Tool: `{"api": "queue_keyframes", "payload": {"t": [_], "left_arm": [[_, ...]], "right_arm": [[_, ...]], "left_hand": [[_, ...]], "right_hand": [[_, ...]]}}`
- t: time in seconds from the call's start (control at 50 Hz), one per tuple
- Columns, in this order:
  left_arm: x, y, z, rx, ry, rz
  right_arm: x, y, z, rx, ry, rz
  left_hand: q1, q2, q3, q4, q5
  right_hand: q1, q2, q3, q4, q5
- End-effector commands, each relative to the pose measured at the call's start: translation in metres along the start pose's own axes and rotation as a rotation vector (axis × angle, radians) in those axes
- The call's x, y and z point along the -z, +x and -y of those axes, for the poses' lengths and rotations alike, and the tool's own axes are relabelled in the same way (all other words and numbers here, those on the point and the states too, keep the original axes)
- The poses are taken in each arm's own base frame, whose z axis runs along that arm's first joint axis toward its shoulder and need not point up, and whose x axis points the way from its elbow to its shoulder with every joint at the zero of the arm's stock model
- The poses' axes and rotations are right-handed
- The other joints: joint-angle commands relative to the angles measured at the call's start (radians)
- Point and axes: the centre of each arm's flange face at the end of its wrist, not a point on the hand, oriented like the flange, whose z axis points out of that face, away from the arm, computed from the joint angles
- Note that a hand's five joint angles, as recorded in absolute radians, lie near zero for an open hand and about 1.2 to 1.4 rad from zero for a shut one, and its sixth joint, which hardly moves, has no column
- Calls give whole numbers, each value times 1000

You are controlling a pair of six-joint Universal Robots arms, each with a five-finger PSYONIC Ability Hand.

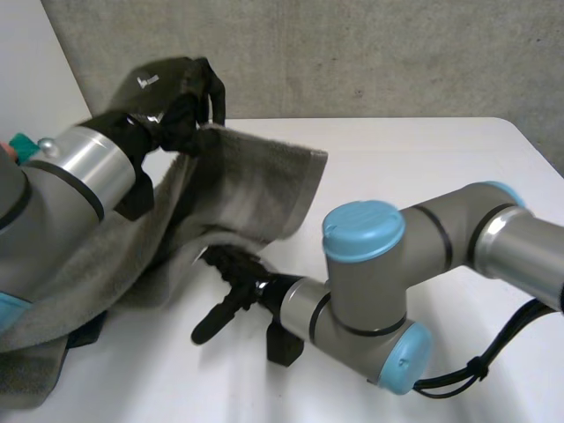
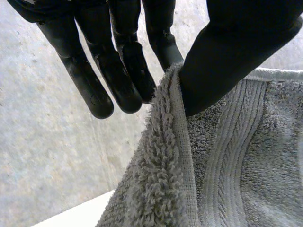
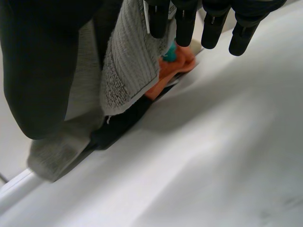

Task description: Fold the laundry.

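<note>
My right arm (image 1: 366,291) fills the lower centre of the frame, my right hand (image 1: 233,278) spread wide under the sagging grey towel (image 1: 256,189). At upper left, my left hand (image 1: 181,113) pinches the towel's hem between thumb and fingers, above the counter (image 1: 423,167). The risk: that shallow pinch slips and the cloth drops in a heap, unfolded.
</note>
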Motion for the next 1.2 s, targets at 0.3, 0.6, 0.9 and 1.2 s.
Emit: {"api": "queue_keyframes", "payload": {"t": [0.3, 0.6, 0.9, 1.2], "left_arm": [[-7, -7, 65, -37, 158, 13], [-60, 109, 52, -182, 282, -243], [-66, 180, -105, -337, 34, -354], [1, 96, 5, -439, 64, -80]], "right_arm": [[68, 48, 109, 137, 286, -284], [133, 113, 169, 276, 480, -729], [161, 162, 218, 309, 616, -805], [136, 114, 194, 605, 310, -602]], "left_hand": [[226, 197, 204, 195, 234], [226, 197, 204, 195, 234], [-995, -1024, -1018, -1027, -988], [-995, -1024, -1018, -1027, -988]], "right_hand": [[-51, -34, -32, -35, -47], [-51, -34, -32, -35, -47], [-51, -34, -32, -35, -47], [-51, -34, -32, -35, -47]]}}
